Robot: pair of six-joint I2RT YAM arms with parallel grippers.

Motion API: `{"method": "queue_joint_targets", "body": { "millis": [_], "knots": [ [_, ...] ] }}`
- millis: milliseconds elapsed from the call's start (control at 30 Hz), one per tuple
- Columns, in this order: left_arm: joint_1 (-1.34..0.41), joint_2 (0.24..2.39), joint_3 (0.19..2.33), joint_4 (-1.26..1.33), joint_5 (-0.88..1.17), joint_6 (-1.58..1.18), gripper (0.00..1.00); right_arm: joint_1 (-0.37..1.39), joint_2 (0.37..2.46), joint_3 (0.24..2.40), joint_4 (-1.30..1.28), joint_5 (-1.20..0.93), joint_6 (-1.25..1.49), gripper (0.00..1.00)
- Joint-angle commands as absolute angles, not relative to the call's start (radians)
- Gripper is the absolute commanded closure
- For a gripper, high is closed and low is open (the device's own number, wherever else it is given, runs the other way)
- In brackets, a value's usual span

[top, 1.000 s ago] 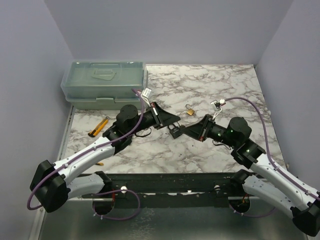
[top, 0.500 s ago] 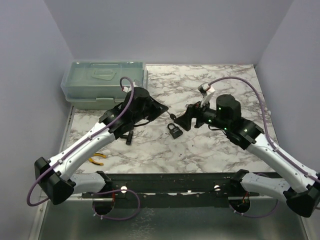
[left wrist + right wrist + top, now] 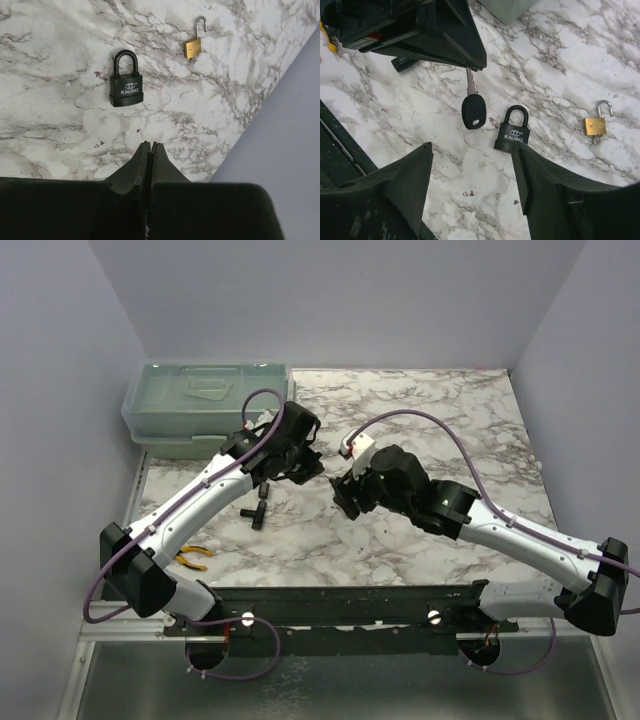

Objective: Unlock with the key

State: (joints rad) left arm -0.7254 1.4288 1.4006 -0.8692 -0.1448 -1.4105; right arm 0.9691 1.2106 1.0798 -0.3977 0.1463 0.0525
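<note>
Key (image 3: 472,112) pinched blade-up in left gripper (image 3: 468,66)
Right gripper (image 3: 471,147) gapes just short of it (head left free to regrasp, I guess)

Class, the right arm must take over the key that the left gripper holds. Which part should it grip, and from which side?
Grip the key by its round black head, probably across the flat faces. The left gripper has its jaws shut on the blade, so only the head hangs free. Come from the head end, opposite the left gripper, where the open right gripper is.
</note>
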Motion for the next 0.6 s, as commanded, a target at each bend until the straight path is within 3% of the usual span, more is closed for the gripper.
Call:
{"method": "queue_joint_targets", "body": {
  "millis": [0, 333, 567],
  "knots": [
    [-0.688, 1.424, 1.411, -0.950, -0.084, -1.469, 1.00, 0.986, 1.205, 1.069, -0.304, 0.225, -0.028, 0.32],
    [-0.617, 1.404, 1.357, -0.905, 0.113, -1.517, 1.00, 0.991, 1.188, 0.964, -0.112, 0.189, -0.146, 0.46],
    [-0.584, 1.389, 1.323, -0.858, 0.219, -1.546, 1.00, 0.991, 1.072, 0.765, 0.164, 0.043, -0.286, 0.53]
  ]
}}
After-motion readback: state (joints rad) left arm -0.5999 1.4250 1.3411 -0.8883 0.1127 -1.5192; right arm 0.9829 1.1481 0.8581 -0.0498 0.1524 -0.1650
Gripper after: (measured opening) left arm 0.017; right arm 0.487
